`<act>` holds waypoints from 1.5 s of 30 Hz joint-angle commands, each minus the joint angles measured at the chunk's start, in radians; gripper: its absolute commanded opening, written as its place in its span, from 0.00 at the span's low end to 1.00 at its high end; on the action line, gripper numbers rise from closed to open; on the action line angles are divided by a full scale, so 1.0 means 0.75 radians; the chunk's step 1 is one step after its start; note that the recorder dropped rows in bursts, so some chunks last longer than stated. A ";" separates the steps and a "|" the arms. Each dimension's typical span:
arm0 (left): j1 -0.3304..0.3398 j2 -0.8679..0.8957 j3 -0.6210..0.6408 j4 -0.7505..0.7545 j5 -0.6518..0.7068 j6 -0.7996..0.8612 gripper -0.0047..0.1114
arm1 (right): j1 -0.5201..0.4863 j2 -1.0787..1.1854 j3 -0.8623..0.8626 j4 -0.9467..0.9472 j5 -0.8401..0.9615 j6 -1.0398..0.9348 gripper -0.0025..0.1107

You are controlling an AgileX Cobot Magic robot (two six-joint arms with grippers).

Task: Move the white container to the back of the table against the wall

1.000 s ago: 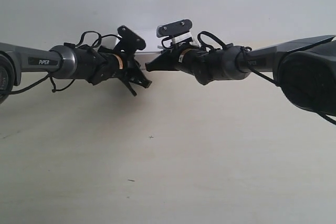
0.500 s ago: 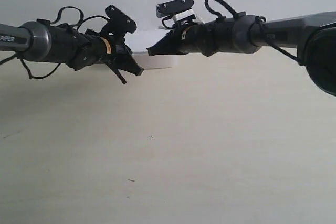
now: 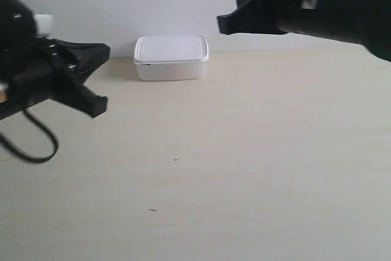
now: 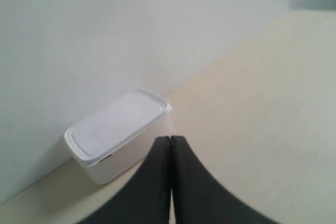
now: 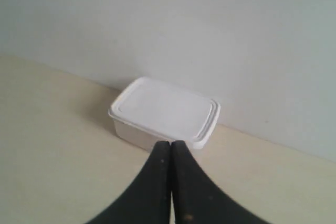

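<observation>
The white container (image 3: 171,57) stands lidded at the back of the table (image 3: 244,169), close against the wall (image 3: 122,4). It also shows in the left wrist view as the white container (image 4: 118,129) and in the right wrist view as the white container (image 5: 164,110). My left gripper (image 4: 170,139) is shut and empty, drawn back from the box. My right gripper (image 5: 171,143) is likewise shut, empty and apart from it. In the exterior view the arm at the left (image 3: 55,80) is raised and blurred, and the arm at the right (image 3: 305,7) is raised too.
The pale cream table (image 5: 47,145) carries a few tiny dark specks (image 3: 152,210) near the front. The plain wall (image 4: 79,35) runs along the whole back edge.
Both arms have pulled away from the container, one to each side, both rising. The container, earlier half hidden between the grippers, now stands free by the wall.
</observation>
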 commanded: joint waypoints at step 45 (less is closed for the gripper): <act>-0.155 -1.465 0.598 0.626 0.229 -1.006 0.04 | -0.001 -1.350 0.922 0.317 -0.116 0.057 0.02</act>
